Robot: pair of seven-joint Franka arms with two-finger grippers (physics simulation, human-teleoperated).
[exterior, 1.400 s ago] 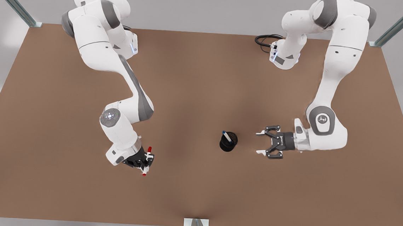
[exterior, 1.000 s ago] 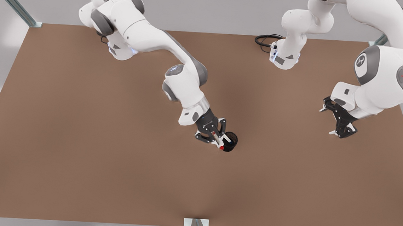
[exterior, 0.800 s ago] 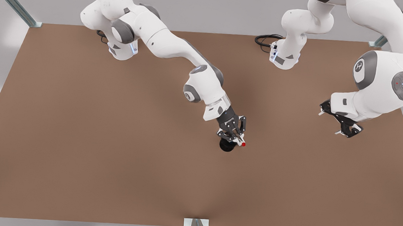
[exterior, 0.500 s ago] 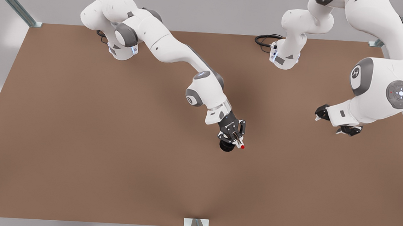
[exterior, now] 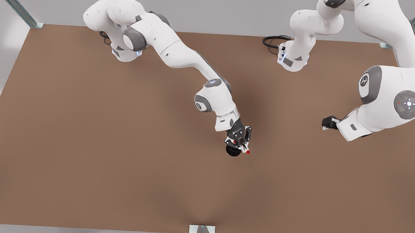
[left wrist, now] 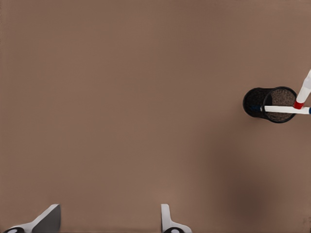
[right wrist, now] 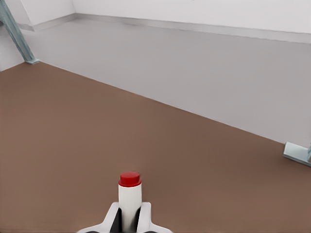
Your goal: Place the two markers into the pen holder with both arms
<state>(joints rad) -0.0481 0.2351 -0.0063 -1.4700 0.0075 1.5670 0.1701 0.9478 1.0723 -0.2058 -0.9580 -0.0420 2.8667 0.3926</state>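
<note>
- The right gripper (exterior: 242, 148) hangs directly over the pen holder (exterior: 232, 151), near the middle of the brown table (exterior: 80, 158), on the arm that reaches in from the front view's left.
- Its fingers (right wrist: 112, 216) are clamped on the red marker (right wrist: 129, 199), whose white barrel stands between them with a red end (exterior: 248, 152) sticking out past the fingertips.
- In the left wrist view the red marker (left wrist: 303, 92) points down at the rim of the pen holder (left wrist: 269, 104), with its red band just above the opening.
- The blue marker (left wrist: 286, 109) already lies tilted in the cup, its white barrel crossing the opening and reaching out over the rim.
- The left gripper (exterior: 329, 123) sits well apart, toward the front view's right, mostly hidden under its arm's wrist; that arm waits.
- Its fingertips (left wrist: 46, 221) stand wide apart with nothing between them.
- A black cable (exterior: 273, 40) coils at the far table edge beside that arm's base.
</note>
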